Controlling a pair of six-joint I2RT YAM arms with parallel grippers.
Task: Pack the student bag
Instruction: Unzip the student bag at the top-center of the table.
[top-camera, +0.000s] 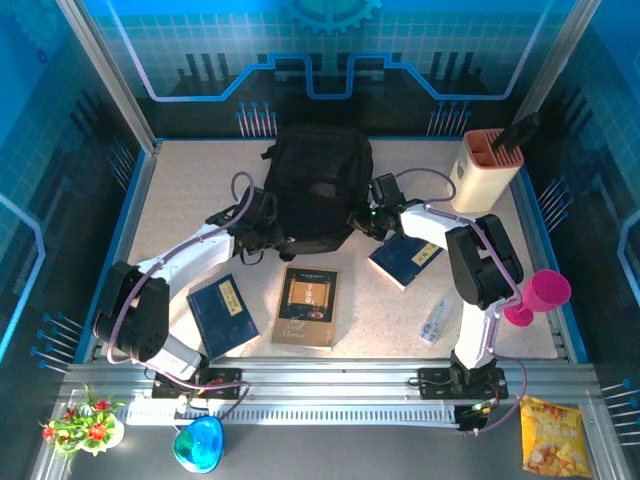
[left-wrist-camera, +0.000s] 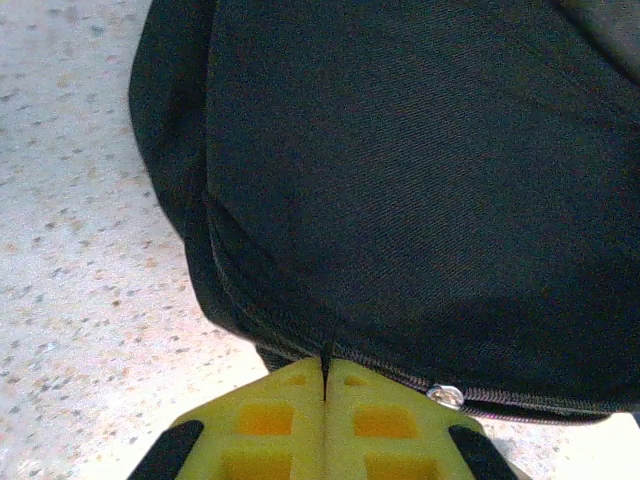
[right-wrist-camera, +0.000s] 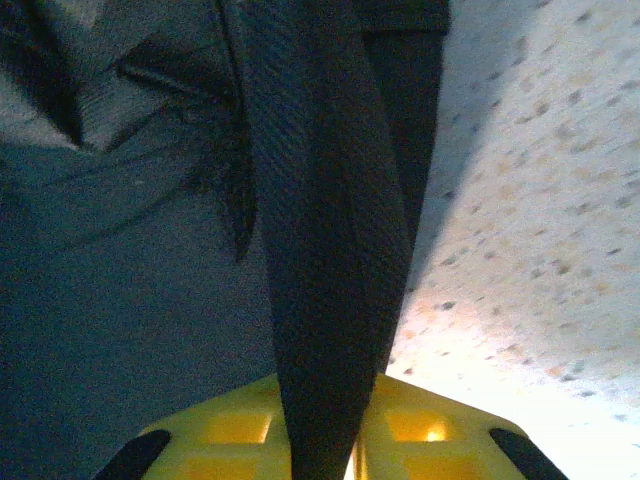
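The large black soft fabric backpack (top-camera: 318, 190) lies on the worktop (top-camera: 190, 190), just beyond the brown-covered book (top-camera: 308, 305). Beyond that book and to its left, the left pincer (left-wrist-camera: 325, 368) has its yellow pads pressed together at the backpack's hem, beside a silver zip pull (left-wrist-camera: 445, 396). Whether cloth is nipped between them I cannot tell. Beyond the book to its right, the right pincer (right-wrist-camera: 320, 400) is clamped on a black webbing strap (right-wrist-camera: 320, 250). The backpack looks limp and light, likely to sag and fold when lifted. The strap and stitched zip seam seem the firmest holds, the smooth panels poor ones.
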